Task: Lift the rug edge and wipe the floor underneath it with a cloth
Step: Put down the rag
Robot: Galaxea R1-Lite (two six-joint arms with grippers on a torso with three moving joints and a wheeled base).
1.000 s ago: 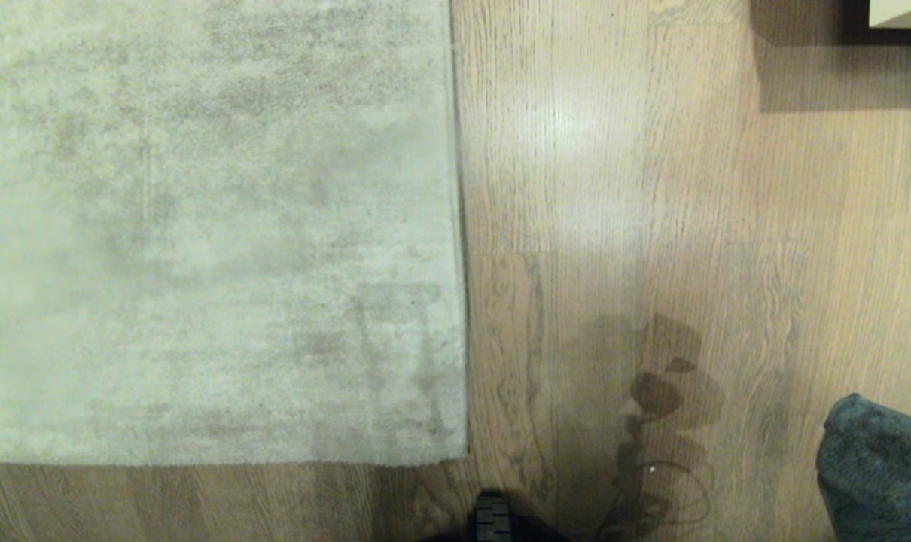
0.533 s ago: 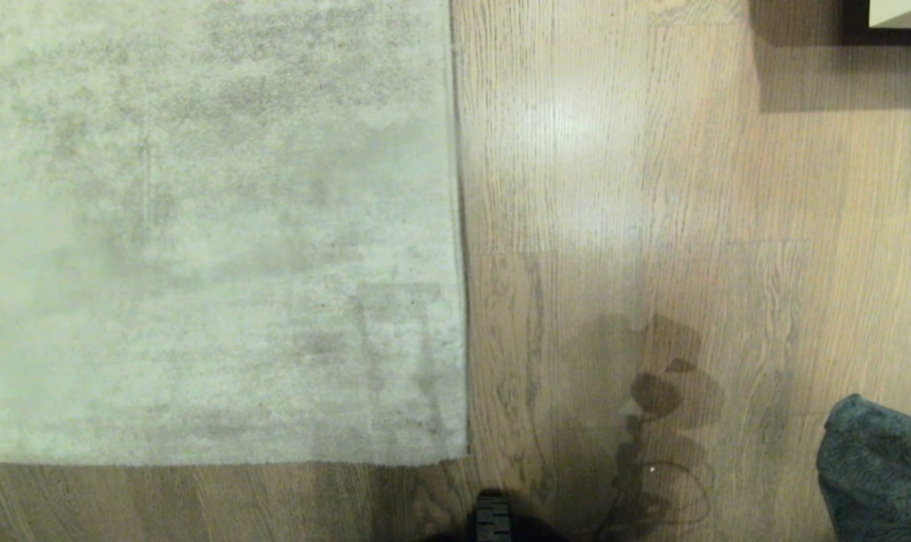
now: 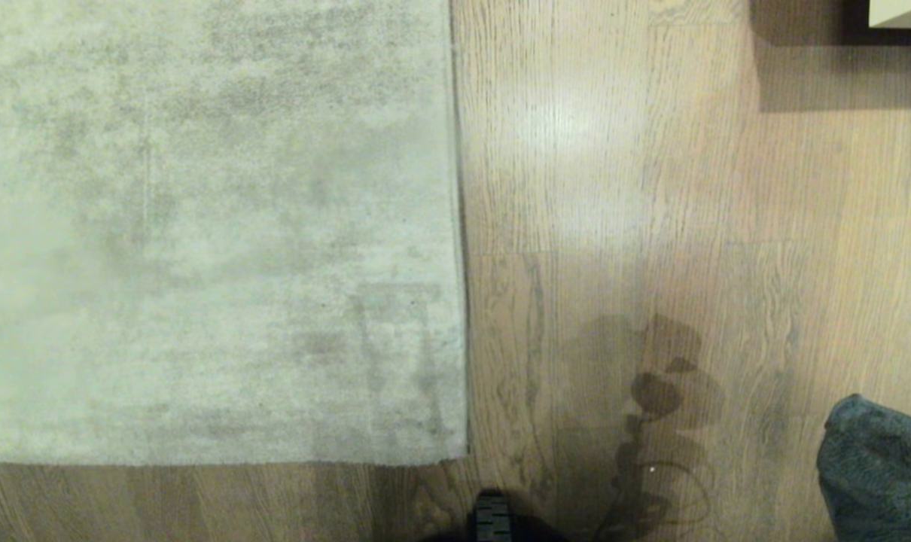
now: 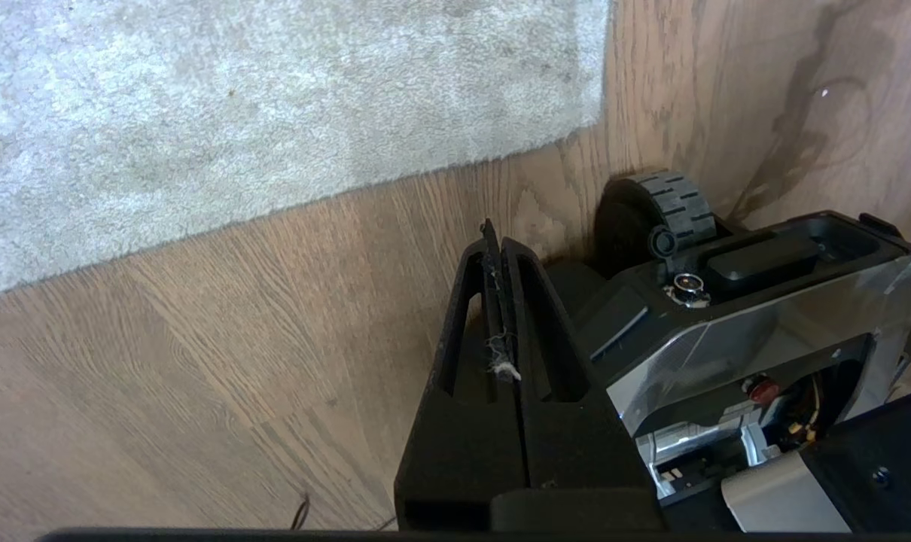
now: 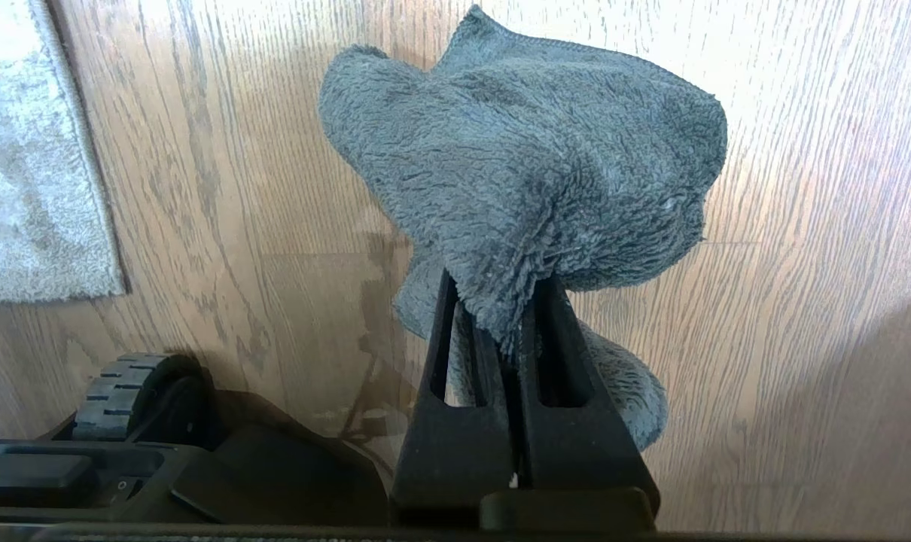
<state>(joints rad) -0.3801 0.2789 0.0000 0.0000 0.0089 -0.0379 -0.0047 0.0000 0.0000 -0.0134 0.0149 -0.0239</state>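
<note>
The pale mottled rug (image 3: 207,226) lies flat on the left, its near right corner (image 3: 459,452) resting on the wood-plank floor (image 3: 651,188). That corner also shows in the left wrist view (image 4: 275,113) and the right wrist view (image 5: 34,188). My right gripper (image 5: 497,290) hangs above the floor at the lower right, shut on the grey-teal fuzzy cloth (image 5: 531,150), which droops over its fingers; the cloth's edge shows in the head view (image 3: 877,467). My left gripper (image 4: 493,233) is shut beside the robot base, with only lint between its fingers.
The robot base with its ribbed wheel (image 4: 674,203) stands on the floor near the rug corner; the wheel also peeks into the head view (image 3: 493,519). A pale furniture corner (image 3: 903,11) casts a shadow at the far right.
</note>
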